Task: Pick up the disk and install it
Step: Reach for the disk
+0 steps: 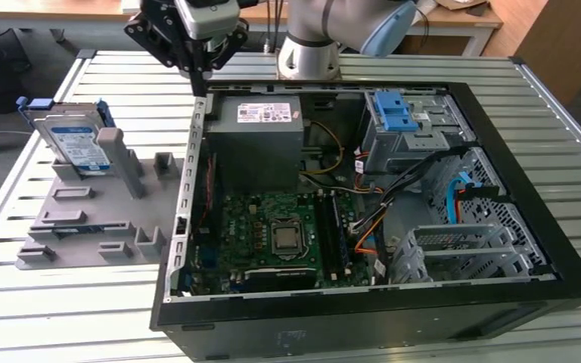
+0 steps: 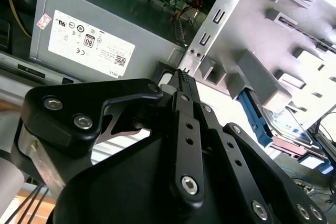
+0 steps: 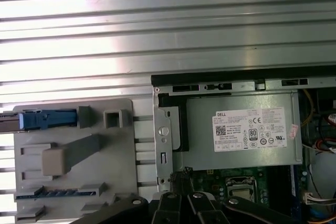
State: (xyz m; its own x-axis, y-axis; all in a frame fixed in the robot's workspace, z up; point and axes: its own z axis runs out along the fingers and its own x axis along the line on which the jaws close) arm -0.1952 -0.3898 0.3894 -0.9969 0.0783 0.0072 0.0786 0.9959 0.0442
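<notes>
The disk (image 1: 76,140), silver-grey with a white-and-blue label and a blue carrier frame, stands on edge in a grey holder plate (image 1: 88,219) at the exterior view's left, beside the open computer case (image 1: 532,189). My black gripper (image 1: 202,83) hangs above the case's far corner, right of the disk and clear of it. Its fingers are shut with nothing between them. In the second wrist view the gripper (image 2: 184,76) points toward the case wall, with the disk (image 2: 286,124) off to one side. In the first wrist view the disk (image 3: 44,119) shows edge-on and the gripper (image 3: 184,174) sits over the case edge.
A grey power-supply box (image 1: 260,128) with a white sticker fills the case's far corner under the gripper. A green motherboard (image 1: 275,234), loose cables, a blue latch (image 1: 396,113) and a metal drive cage (image 1: 462,246) lie inside. Everything rests on a slatted metal table (image 1: 69,318).
</notes>
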